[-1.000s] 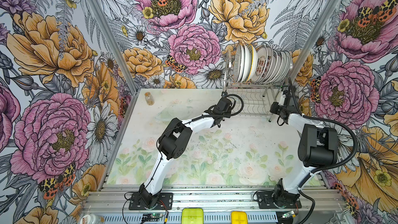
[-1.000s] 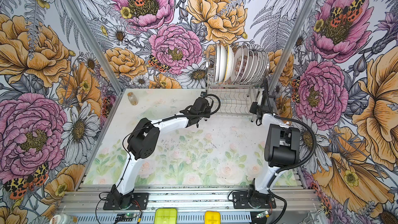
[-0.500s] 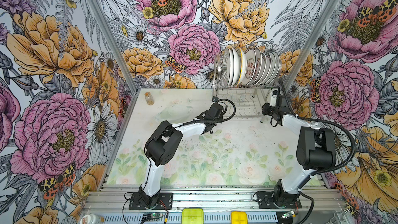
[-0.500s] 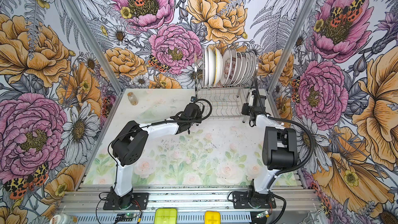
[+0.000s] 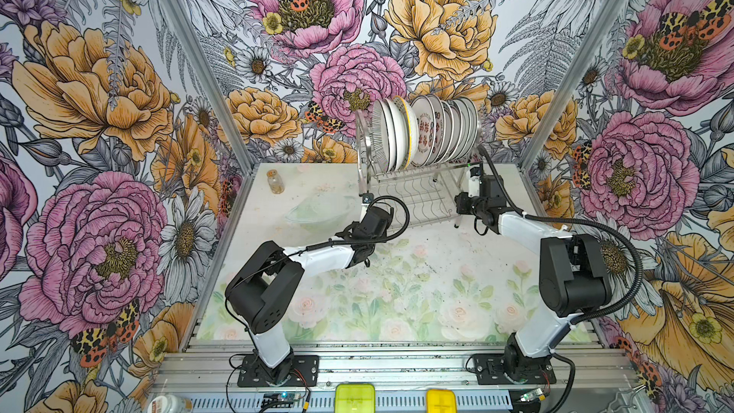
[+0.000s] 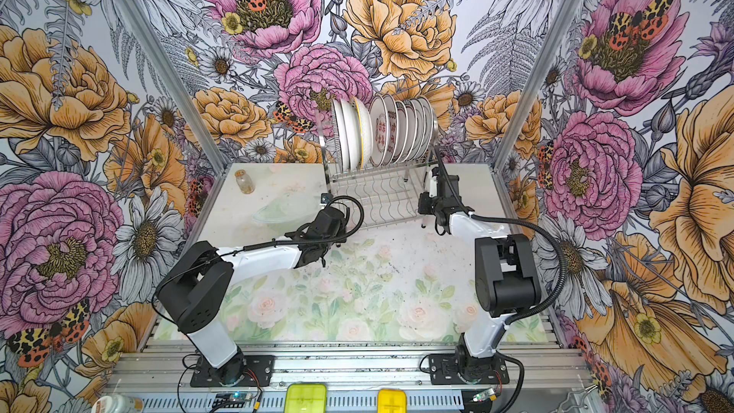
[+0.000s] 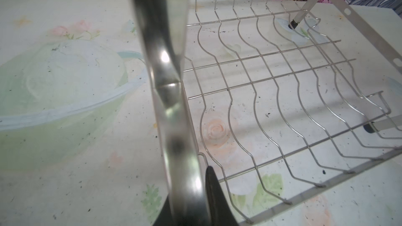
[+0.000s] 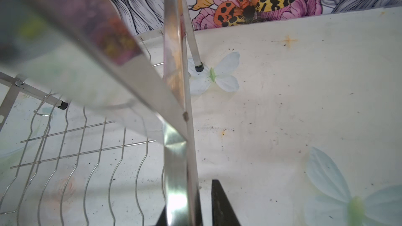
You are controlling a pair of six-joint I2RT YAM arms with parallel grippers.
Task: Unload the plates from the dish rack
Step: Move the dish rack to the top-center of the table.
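We find that the rack [image 5: 417,192] has shifted leftward across the table [image 5: 397,272] over the last second, drawn along by both arms with all plates [image 5: 425,133] aboard. We judge this a repositioning, with unloading not yet begun. The left gripper [image 7: 189,201] is pinched on the rack's left end upright, the steel strip filling its jaws. The right gripper [image 8: 189,205] is likewise clamped on the right end upright. The plates stand on edge in the upper tier, above and between the two grippers.
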